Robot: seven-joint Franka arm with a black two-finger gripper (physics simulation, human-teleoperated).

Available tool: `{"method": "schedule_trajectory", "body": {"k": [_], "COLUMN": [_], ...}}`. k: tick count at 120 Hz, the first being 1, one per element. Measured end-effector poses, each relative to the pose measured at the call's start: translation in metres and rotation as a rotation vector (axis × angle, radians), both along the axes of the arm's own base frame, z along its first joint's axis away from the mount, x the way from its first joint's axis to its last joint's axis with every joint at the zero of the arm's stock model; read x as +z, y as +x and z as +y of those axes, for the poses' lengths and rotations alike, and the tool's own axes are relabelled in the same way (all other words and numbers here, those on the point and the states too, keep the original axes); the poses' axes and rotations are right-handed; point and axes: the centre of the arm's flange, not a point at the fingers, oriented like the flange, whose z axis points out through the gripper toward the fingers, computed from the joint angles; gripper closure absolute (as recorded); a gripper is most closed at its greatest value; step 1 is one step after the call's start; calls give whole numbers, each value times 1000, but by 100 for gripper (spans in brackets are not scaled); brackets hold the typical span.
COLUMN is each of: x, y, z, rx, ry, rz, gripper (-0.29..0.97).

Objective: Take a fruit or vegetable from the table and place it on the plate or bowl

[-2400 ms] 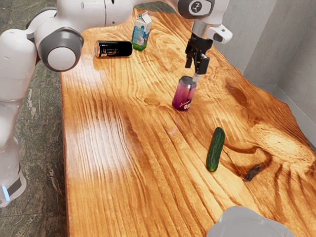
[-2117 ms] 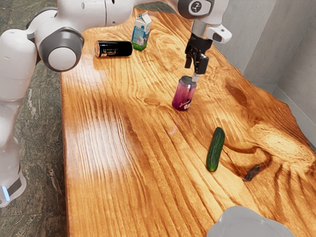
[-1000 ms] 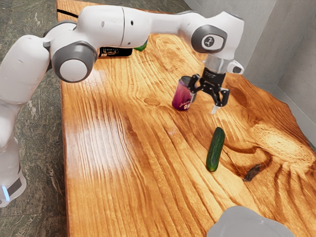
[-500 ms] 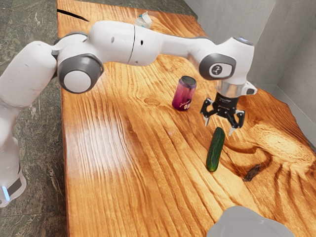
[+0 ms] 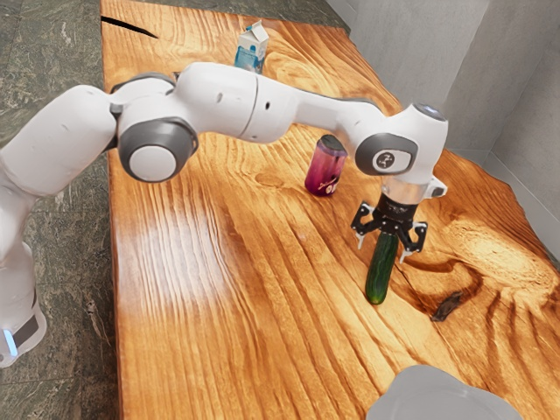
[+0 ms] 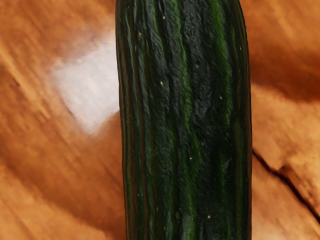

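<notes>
On the wooden table (image 5: 219, 289), exterior view: the cucumber (image 5: 380, 273) is seen lying flat toward the exterior view's right. Its long axis runs from the far side toward the near side, with a slight lean. The gripper (image 5: 382, 250) is held directly over the cucumber's far end, pointing down. The jaws are spread, with one finger to each side of the cucumber, across its long axis. No contact from both sides can be made out, so the cucumber is judged not yet gripped. A straight descent and a closing of the jaws are judged sufficient; no turn of the hand appears needed. The white plate (image 5: 437, 398) is noted at the near edge, well apart from the cucumber. A purple can (image 5: 326, 166) stands upright near the gripper; its print cannot be read. The lettering on the milk carton (image 5: 250, 48) at the far end is likewise illegible.

Wrist view: the cucumber (image 6: 185, 120) is centred under the hand, with bare table (image 6: 60, 165) showing on both sides. No writing is seen.
</notes>
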Motion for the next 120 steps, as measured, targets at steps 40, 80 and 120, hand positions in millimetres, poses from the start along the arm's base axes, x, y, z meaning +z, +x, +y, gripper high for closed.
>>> {"method": "schedule_trajectory", "body": {"k": [40, 80, 120], "x": [-15, -21, 16], "y": [6, 7, 8], "z": [-6, 2, -29], "rx": [35, 68, 32], "ry": [1, 24, 36], "rz": [1, 7, -59], "gripper": [5, 44, 46]}}
